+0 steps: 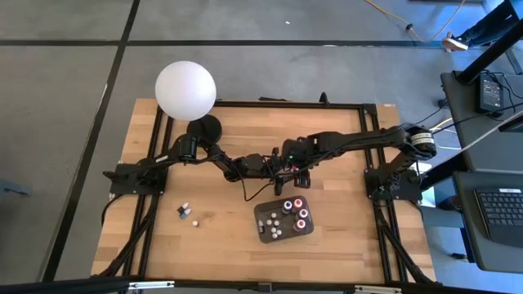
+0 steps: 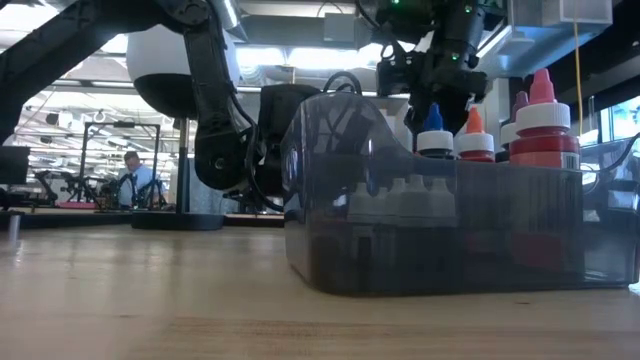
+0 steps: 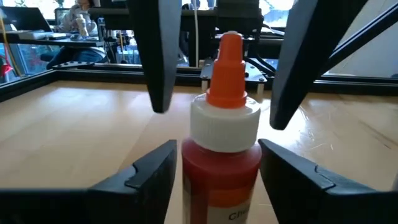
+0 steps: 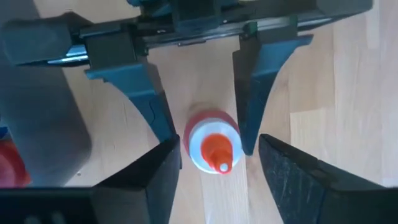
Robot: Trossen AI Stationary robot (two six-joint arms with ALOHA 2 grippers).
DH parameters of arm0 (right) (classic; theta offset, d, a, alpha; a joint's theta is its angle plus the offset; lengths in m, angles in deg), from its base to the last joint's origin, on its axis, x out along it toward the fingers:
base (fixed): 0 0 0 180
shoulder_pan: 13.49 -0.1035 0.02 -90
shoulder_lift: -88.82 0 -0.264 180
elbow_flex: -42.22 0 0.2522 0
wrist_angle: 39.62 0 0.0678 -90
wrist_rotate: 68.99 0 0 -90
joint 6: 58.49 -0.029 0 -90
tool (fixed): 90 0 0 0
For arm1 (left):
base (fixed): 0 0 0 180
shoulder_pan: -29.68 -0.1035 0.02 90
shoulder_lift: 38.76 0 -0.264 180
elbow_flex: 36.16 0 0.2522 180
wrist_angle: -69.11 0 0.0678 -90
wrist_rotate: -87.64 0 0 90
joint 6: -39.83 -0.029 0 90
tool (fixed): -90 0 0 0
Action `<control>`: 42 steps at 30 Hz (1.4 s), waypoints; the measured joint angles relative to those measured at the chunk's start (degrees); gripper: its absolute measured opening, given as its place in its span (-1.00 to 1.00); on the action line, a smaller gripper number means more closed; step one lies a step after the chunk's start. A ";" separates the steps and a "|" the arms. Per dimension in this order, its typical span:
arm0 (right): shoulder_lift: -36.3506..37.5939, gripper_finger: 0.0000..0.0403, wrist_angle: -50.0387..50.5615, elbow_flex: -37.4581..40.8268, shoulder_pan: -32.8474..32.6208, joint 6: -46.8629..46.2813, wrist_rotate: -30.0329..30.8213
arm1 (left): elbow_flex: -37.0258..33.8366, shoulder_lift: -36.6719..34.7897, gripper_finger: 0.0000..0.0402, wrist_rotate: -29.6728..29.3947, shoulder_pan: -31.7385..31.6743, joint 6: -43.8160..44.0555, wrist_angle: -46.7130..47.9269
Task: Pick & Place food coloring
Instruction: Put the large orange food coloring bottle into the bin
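At mid-table, my left gripper [image 3: 217, 174] and right gripper [image 4: 217, 168] meet over one orange-tipped bottle [image 3: 222, 134] of red food coloring with a ribbed white collar, held upright in my left gripper above the pale wood table [image 1: 221, 245]. Both sets of dark, wedge-shaped fingers flank it, the left set against its sides, the right set spread, with gaps showing. More bottles [image 1: 292, 214] stand in the smoky grey tray [image 1: 263, 230] nearby.
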 joint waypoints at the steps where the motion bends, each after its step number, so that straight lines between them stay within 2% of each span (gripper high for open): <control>1: -0.15 0.07 0.09 0.00 0.00 0.00 0.00 | 0.00 0.00 0.10 0.00 0.00 0.00 0.02; 9: -1.43 -0.04 -0.10 0.00 -0.02 -0.11 -0.02 | 0.00 0.00 0.08 0.00 0.00 0.00 0.02; 19: -1.45 -0.39 -0.77 0.02 0.00 1.08 -1.84 | 0.00 0.00 0.08 0.00 0.00 0.00 0.02; 25: -1.43 -0.37 -0.77 0.02 -0.02 0.80 -2.68 | 0.00 0.00 0.08 -0.02 0.00 0.00 0.03; 29: -1.43 -0.36 0.36 -0.38 -0.07 -0.26 -0.32 | 0.00 0.00 0.08 0.00 0.00 0.00 0.04; 34: -1.45 -0.39 4.32 -5.02 -0.41 -0.48 0.01 | 0.00 0.00 0.08 -0.02 0.00 -0.02 0.71; 38: -1.45 -0.39 10.51 -11.66 -2.29 -1.34 0.64 | 0.00 0.00 0.08 -0.02 0.00 -0.02 1.84; 42: -1.43 -0.39 20.45 -19.48 -5.29 -4.92 7.27 | -0.02 0.00 0.08 -0.12 0.00 -0.02 2.89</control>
